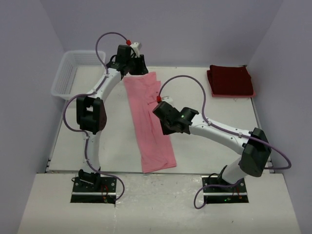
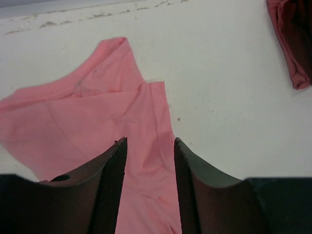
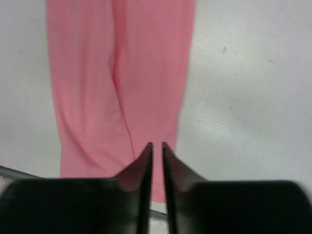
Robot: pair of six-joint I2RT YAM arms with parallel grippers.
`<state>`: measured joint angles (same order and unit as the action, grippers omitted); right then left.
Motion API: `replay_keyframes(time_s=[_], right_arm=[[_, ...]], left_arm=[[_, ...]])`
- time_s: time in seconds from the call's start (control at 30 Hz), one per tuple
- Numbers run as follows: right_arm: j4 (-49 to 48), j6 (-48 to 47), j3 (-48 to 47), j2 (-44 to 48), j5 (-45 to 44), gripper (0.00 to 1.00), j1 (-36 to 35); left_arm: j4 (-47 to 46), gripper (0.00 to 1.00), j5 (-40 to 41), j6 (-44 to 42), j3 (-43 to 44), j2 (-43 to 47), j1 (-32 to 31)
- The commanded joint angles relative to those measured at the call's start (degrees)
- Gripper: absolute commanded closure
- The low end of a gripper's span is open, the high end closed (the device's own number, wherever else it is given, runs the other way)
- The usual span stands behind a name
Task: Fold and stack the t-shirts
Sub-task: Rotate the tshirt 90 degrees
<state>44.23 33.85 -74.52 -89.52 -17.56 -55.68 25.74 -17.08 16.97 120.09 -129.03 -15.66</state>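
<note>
Pink t-shirt (image 1: 148,117) lies flat under the left end effector (image 2: 150,142), apparently ungripped.

My left white-and-black jointed arm (image 1: 105,83) reaches far forward, elbow bent up. Its black two-finger left gripper (image 2: 150,141) points down, jaws clearly apart. My right white-and-black jointed arm (image 1: 219,132) stretches low and leftward from its base, wrist tipped down. Its black two-finger right gripper (image 3: 157,144) has jaws only a thin slit apart.
</note>
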Motion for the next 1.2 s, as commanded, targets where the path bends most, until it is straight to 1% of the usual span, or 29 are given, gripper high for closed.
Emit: replay_keyframes(time_s=[0.0,0.03,0.07,0.1,0.13,0.23,0.3,0.43,0.5,0.67,0.87,1.1,1.17], right_arm=[[4.73,3.67,4.29,1.79,-5.29,1.0,2.24],[4.64,4.64,6.12,2.15,-4.68,1.0,2.68],[4.29,5.43,7.1,2.5,-4.33,1.0,3.12],[2.29,5.7,8.24,3.2,-3.54,1.0,3.12],[0.79,5.44,10.17,3.38,-0.57,1.0,3.12],[-2.3,5.62,12.29,1.9,3.22,1.0,3.12],[-4.31,5.79,13.26,0.93,4.55,1.0,3.12],[-5.2,6.58,15.1,-0.13,5.34,1.0,2.95],[-6.78,6.59,16.33,0.74,7.36,1.0,3.03],[-9.68,6.5,17.92,2.06,10.97,1.0,1.98],[-13.19,6.76,20.03,-0.74,14.66,1.0,0.93],[-15.49,10.62,21.17,-5.93,15.11,1.0,-1.18],[-16.18,12.02,21.43,-7.16,14.31,1.0,-2.5]], left_arm=[[-0.68,0.56,2.67,-0.01,-7.31,3.08,-1.74],[-1.56,0.62,2.49,-0.18,-9.24,3.17,-2.18],[-1.57,0.65,2.4,-0.36,-9.61,3.0,-2.88],[-1.13,0.72,2.58,-0.53,-9.61,2.3,-3.32],[-1.04,0.76,2.84,-0.54,-9.61,1.95,-3.76],[-1.04,0.82,3.54,-0.45,-9.53,0.89,-5.17],[-1.21,0.82,4.42,-0.36,-8.91,-0.08,-5.87],[-0.52,0.83,4.95,-0.53,-6.63,-2.8,-6.14],[0.27,0.83,6.0,-0.8,-5.23,-4.64,-6.14],[-0.16,0.82,7.76,-0.98,-4.87,-7.81,-5.96],[-0.42,0.8,8.56,-0.98,-3.2,-11.85,-5.17],[2.03,0.78,4.7,-2.11,6.72,-19.58,-4.47],[2.04,0.75,3.12,-2.73,9.88,-21.61,-4.38]])
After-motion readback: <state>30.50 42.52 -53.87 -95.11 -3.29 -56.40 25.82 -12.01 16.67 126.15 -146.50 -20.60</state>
